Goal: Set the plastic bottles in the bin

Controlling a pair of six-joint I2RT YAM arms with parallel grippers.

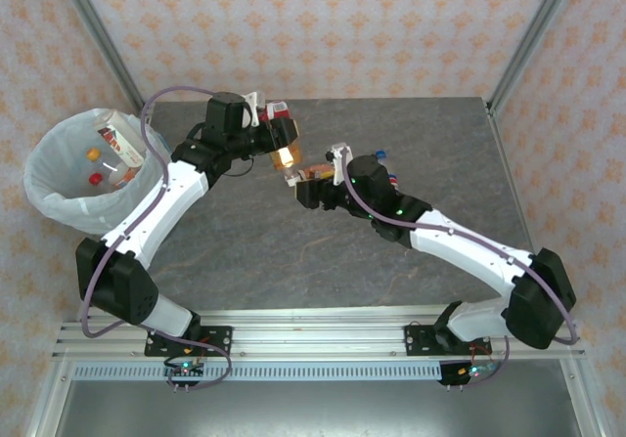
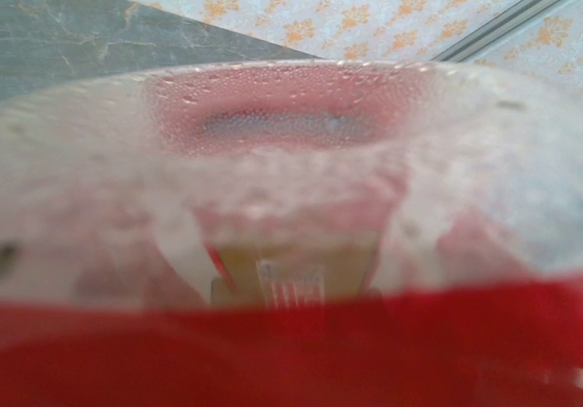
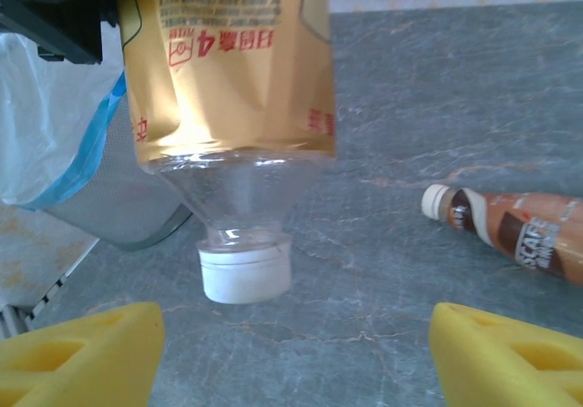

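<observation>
- Bin [image 1: 44,200]: round, off the tabletop's [image 1: 421,134] left edge. It is lined with a thin, crinkled, translucent white bag. The right wrist view shows a blue band at the bag's rim and dark mesh wall below.
- Inside the bin: clear plastic bottles [image 1: 115,149] lying on their sides, with a white-and-red label, one red cap and one orange cap.
- Left pincer [image 1: 277,129]: pinching a clear bottle [image 3: 232,70] by its upper body, above the tabletop and right of the bin.
  - Glossy gold wrap label with red print; smooth bare shoulder; ribbed white cap [image 3: 244,272].
  - Long axis near vertical, cap pointing down, clear of the surface.
  - Left wrist view: blurred close-up of beaded clear plastic and a red label band.
- Right pincer [image 3: 291,357]: yellow fingers spread wide, nothing between them, just beside and below the hanging bottle.
- Brown bottle [image 3: 519,234]: on its side on the grey, veined, stone-look tabletop. Cream cap points left in the right wrist view, and the long axis runs across that view.
</observation>
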